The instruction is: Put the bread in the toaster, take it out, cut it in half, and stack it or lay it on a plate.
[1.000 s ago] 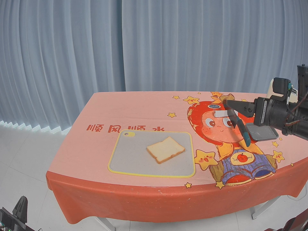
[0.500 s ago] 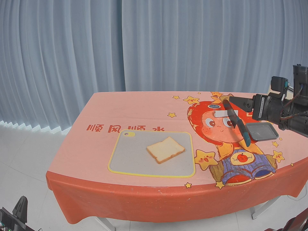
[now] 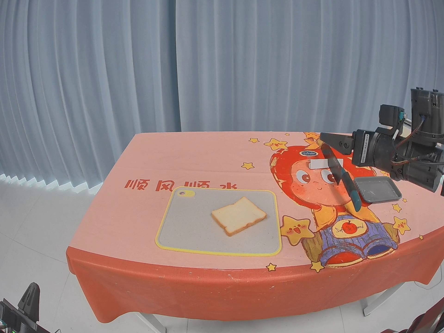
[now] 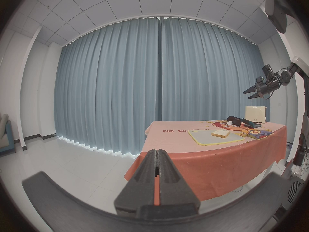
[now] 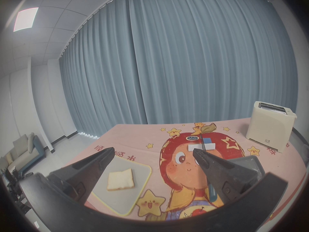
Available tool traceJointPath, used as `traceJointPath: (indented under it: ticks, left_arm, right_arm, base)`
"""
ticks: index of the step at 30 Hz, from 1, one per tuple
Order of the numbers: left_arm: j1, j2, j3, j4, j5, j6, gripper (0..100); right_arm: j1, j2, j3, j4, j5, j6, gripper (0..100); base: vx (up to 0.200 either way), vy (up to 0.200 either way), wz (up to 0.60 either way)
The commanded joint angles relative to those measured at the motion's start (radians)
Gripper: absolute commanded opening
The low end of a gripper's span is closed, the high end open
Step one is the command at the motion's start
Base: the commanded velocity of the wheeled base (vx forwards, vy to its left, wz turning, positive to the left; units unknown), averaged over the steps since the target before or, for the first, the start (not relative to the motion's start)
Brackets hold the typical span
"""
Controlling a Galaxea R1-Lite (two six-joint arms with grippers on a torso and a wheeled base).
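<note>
Room: pleated blue-grey curtain [image 3: 138, 47] behind a table under an orange-pink cartoon-printed cloth [image 3: 185, 163].
Bread: one pale, square slice of white bread [image 3: 238, 215] lies flat and whole on the board, right of its middle.
Board: a grey rectangular cutting board with a yellow rim [image 3: 185, 230], which serves as the landmark for the places below.
Knife: a dark-bladed knife with a teal handle [image 3: 344, 181] is well to the right of the board. It appears propped on a small white block, and nothing holds it.
Tray: a shallow grey rectangular tray [image 3: 378, 189], apparently the plate, sits just past the knife, farther right of the board.
Toaster: a cream two-slot toaster [image 5: 272, 124] stands far right of the board near the table's back corner. No bread shows above its slots.
Right gripper: the right gripper [image 5: 153, 152] hangs in the air right of the board, above the knife and tray. Its fingers are spread wide and carry nothing.
Left gripper: the left gripper [image 4: 156, 155] is low and off the table, well to the left of the board. Its fingers are pressed together on nothing.
Progress: the slice looks untoasted, though I cannot tell for sure.
Left: the slice is uncut and the tray is bare, so halving and plating certainly remain, and probably toasting too.
</note>
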Motion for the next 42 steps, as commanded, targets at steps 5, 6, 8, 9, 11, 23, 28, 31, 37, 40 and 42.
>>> traceJointPath:
  ticks: [5,6,8,9,11,23,28,31,37,40,42]
  left_arm:
    - [0.000,0.001,0.018,-0.001,0.000,0.000,0]
    - [0.000,0.001,0.018,-0.001,0.000,0.000,0]
    - [0.000,0.001,0.018,-0.001,0.000,0.000,0]
    - [0.000,0.001,0.018,-0.001,0.000,0.000,0]
    - [0.000,0.000,0.018,-0.001,0.000,0.000,0]
    - [0.000,0.001,0.018,-0.001,0.000,0.000,0]
    - [0.000,0.001,0.018,0.000,0.000,0.000,0]
    - [0.000,0.001,0.018,0.000,0.000,0.000,0]
    - [0.000,0.001,0.018,-0.001,0.000,0.000,0]
    - [0.000,0.001,0.018,-0.001,0.000,0.000,0]
    - [0.000,0.001,0.018,0.000,0.000,0.000,0]
  right_arm:
    - [-0.015,0.023,0.035,-0.063,-0.007,-0.008,100]
    - [-0.015,0.021,0.040,-0.061,-0.007,-0.009,100]
    - [-0.015,0.018,0.048,-0.063,-0.007,-0.009,100]
    - [-0.015,0.018,0.058,-0.063,-0.007,-0.012,100]
    - [-0.017,0.018,0.061,-0.063,-0.007,-0.017,100]
    - [-0.093,0.032,0.083,-0.063,-0.007,-0.032,100]
    - [-0.087,0.047,0.117,-0.058,-0.007,-0.039,100]
    - [-0.092,0.056,0.118,-0.058,-0.008,-0.040,100]
    - [-0.132,0.067,0.118,-0.057,-0.008,-0.048,100]
    - [-0.145,0.092,0.121,-0.058,-0.008,-0.055,100]
    - [-0.150,0.098,0.124,-0.057,-0.010,-0.060,100]
  base:
    - [0.000,0.000,0.00]
    - [0.000,0.000,0.00]
    - [0.000,0.000,0.00]
    - [0.000,0.000,0.00]
    - [0.000,0.000,0.00]
    - [0.000,0.000,0.00]
    - [0.000,0.000,0.00]
    - [0.000,0.000,0.00]
    - [0.000,0.000,0.00]
    - [0.000,0.000,0.00]
    - [0.000,0.000,0.00]
